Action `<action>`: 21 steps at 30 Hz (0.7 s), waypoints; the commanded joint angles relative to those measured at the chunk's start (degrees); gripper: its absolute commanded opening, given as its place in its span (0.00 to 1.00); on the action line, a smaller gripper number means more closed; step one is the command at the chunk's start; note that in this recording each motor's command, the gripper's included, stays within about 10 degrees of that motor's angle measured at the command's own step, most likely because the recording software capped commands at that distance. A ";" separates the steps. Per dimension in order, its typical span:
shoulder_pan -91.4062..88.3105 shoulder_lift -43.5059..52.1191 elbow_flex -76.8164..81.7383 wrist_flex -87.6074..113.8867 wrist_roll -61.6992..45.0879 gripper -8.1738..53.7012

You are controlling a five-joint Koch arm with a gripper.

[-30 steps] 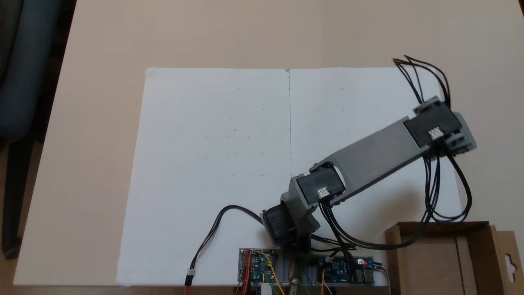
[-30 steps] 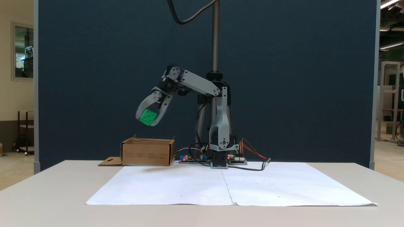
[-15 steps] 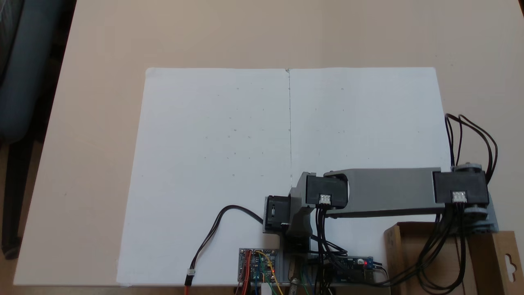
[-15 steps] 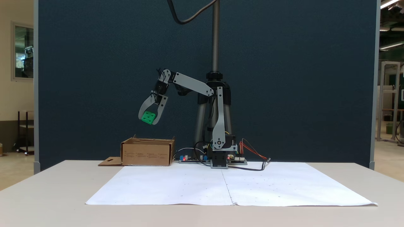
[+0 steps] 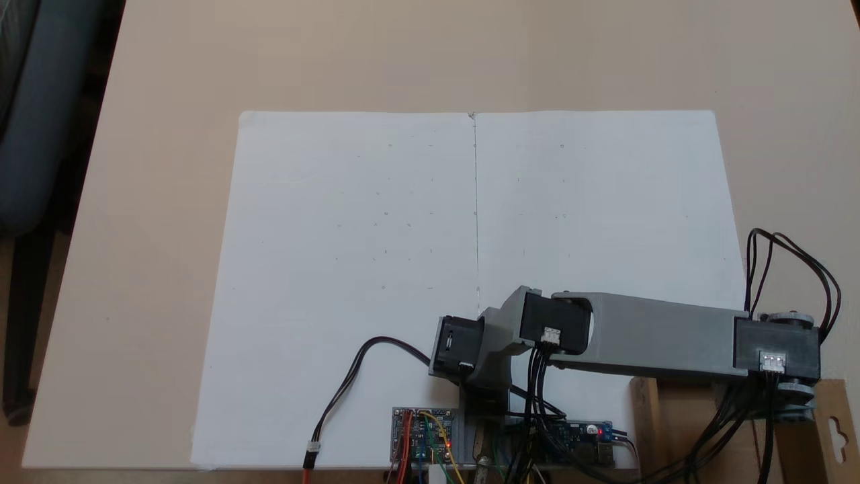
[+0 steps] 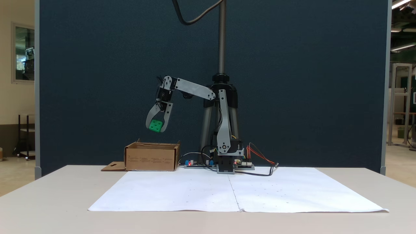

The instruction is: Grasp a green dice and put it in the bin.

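From the front, I see white paper (image 6: 239, 193) spread on the table nearest me, and behind its left part sits the bin (image 6: 152, 156). My gripper (image 6: 156, 126) hangs above the bin, clenched on the green dice (image 6: 155, 125), which is well clear of the rim. I judge the pickup and carry done; only lowering and letting go remain.

In a fixed view the green dice (image 6: 156, 125) hangs in the pincer (image 6: 156, 127) at frame centre-left, above the bin (image 6: 151, 156) on the worktop (image 6: 65, 201)
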 commanded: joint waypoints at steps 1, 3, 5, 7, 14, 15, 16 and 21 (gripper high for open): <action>1.41 0.88 -2.64 1.85 -5.01 0.48; 1.76 -0.09 -2.64 2.11 -4.92 0.67; 1.85 -0.26 -2.64 2.20 -4.83 0.80; 1.85 -0.44 -2.64 2.20 -4.39 0.80; 1.14 -0.35 -2.72 2.29 5.45 0.80; 0.53 -0.26 -2.72 2.37 7.82 0.80; -0.35 -0.09 -2.72 2.46 9.67 0.80; -6.94 2.29 -2.72 3.16 20.37 0.83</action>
